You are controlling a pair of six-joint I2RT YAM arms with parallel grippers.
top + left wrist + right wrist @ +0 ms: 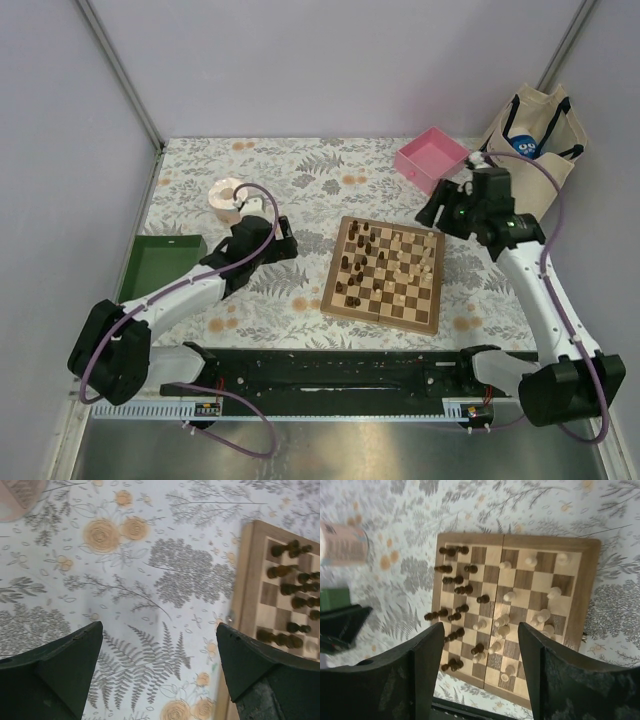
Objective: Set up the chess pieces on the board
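The wooden chessboard (380, 318) lies between my arms, its border also in the left wrist view (247, 580) and the right wrist view (545, 539). Dark chess pieces (358, 265) crowd its left half, standing upright. Pale pieces (405, 265) are scattered over the middle and right (542, 615). My left gripper (288, 243) is open and empty over the tablecloth just left of the board (160, 630). My right gripper (440, 212) is open and empty, held high beyond the board's far right corner and looking down on it (480, 627).
A pink square tray (432, 158) stands at the back right, a tote bag (530, 135) beside it. A green tray (160, 265) sits at the left edge. A pale round roll (230, 197) (342, 544) stands behind the left gripper.
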